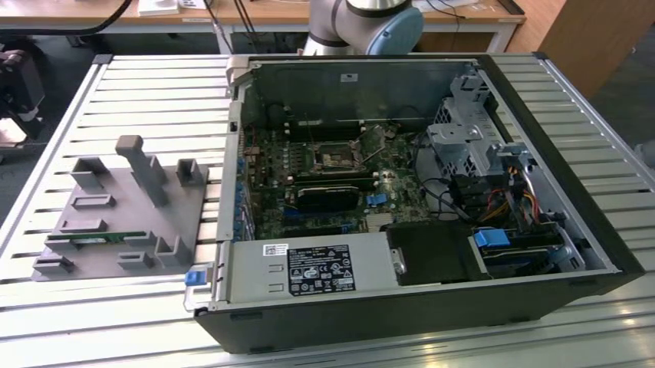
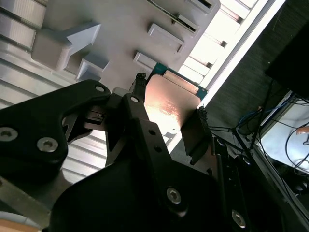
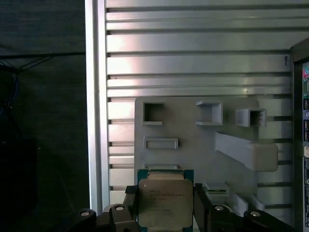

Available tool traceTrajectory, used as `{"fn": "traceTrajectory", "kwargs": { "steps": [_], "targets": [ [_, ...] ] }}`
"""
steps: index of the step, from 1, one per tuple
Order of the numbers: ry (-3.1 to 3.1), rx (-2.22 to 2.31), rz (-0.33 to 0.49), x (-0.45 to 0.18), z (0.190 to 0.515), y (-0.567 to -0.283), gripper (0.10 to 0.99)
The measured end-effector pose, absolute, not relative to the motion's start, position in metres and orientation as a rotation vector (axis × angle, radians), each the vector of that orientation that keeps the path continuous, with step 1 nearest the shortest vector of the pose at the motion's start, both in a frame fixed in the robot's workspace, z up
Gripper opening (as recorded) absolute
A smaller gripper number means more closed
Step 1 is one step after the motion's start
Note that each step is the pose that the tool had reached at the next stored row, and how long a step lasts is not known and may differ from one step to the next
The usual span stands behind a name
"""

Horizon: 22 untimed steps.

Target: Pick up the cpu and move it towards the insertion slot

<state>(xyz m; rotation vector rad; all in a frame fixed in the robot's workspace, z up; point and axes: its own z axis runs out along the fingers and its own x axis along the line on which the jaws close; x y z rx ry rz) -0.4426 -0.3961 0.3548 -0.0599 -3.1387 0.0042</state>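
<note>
The cpu (image 3: 165,203) is a flat square chip with a silvery top and a green rim. My gripper (image 3: 165,209) is shut on it, one black finger (image 3: 131,202) against each of two opposite edges. In the second wrist view the cpu (image 2: 169,104) sits between the same fingers of the gripper (image 2: 171,96), over the near edge of the grey fixture plate (image 2: 120,29). The insertion slot (image 1: 336,159) is a square silver-framed socket with a dark centre on the motherboard inside the open computer case, on the exterior view's right of the fixture plate (image 1: 113,207).
The grey fixture plate (image 3: 193,145) carries raised blocks and pockets, and a green circuit strip (image 1: 103,240) lies in it. The open computer case (image 1: 409,199) has tall walls, cables and a drive cage. The arm's base (image 1: 369,23) stands behind the case. The table is ribbed metal slats (image 1: 153,84).
</note>
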Motion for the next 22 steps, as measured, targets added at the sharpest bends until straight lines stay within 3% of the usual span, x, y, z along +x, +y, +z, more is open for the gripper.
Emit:
{"fn": "traceTrajectory", "kwargs": {
  "steps": [22],
  "targets": [
    [-3.139,-0.06,0.004,-0.443,0.398,-0.394,0.541]
  ]
}}
